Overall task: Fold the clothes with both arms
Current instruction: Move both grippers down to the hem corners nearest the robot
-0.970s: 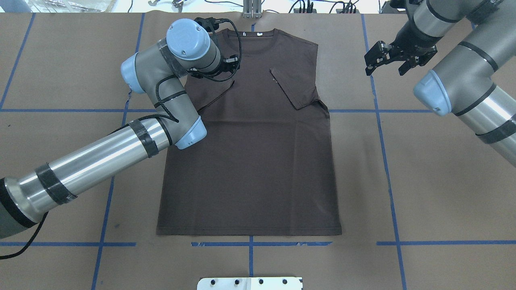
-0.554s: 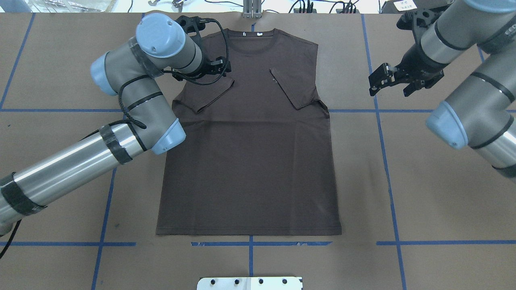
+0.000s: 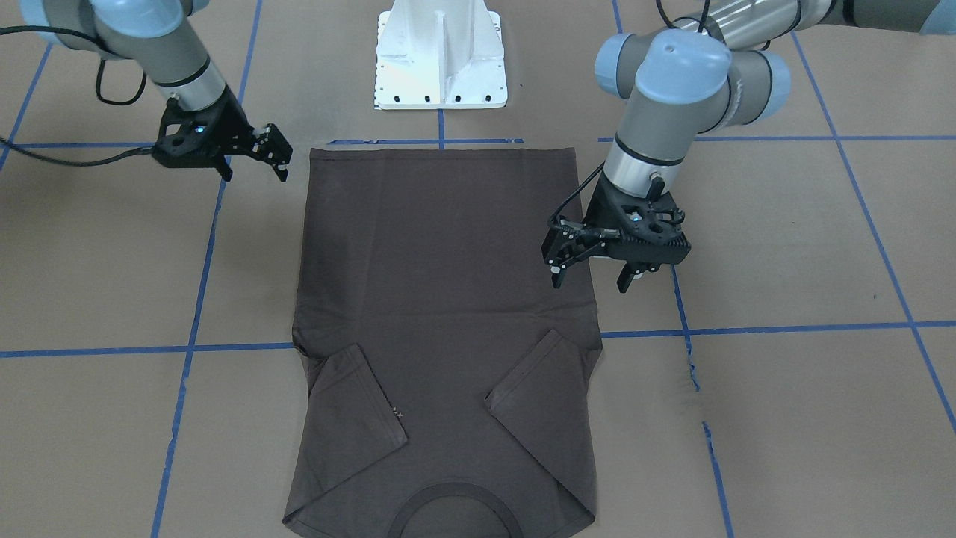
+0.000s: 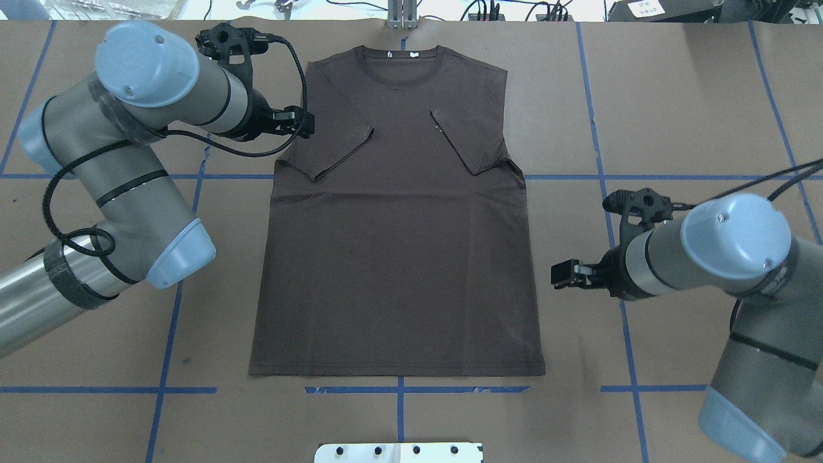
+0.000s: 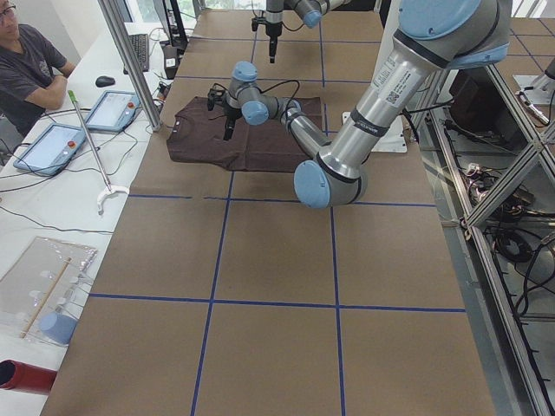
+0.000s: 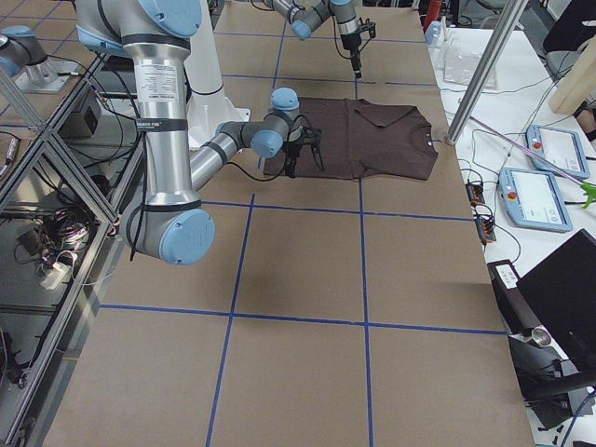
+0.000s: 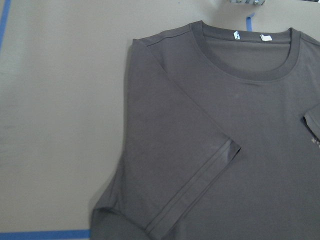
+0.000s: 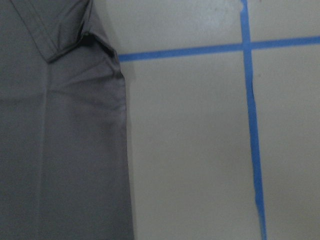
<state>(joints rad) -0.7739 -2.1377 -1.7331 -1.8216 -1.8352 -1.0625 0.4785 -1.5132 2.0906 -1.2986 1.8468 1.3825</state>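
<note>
Lying flat, face up mid-table, the T-shirt has its collar at the far edge from the robot and its hem nearest the base. You've got both short sleeves turned in diagonally over the chest: the left-side sleeve and the right-side sleeve. I'd call that the first step done. The body is unfolded, so the side and lengthwise folds are left for you.

The fabric is a thin dark brown-grey knit, matte, mostly smooth, with a faint crease across below the sleeves. The collar is ribbed and round, with white neck tags inside.

The left gripper is above the shirt's left shoulder side, fingers spread, holding nothing. The right gripper is off the cloth, just beside its right edge, also spread and empty.

The table is covered in brown paper with blue tape lines.
</note>
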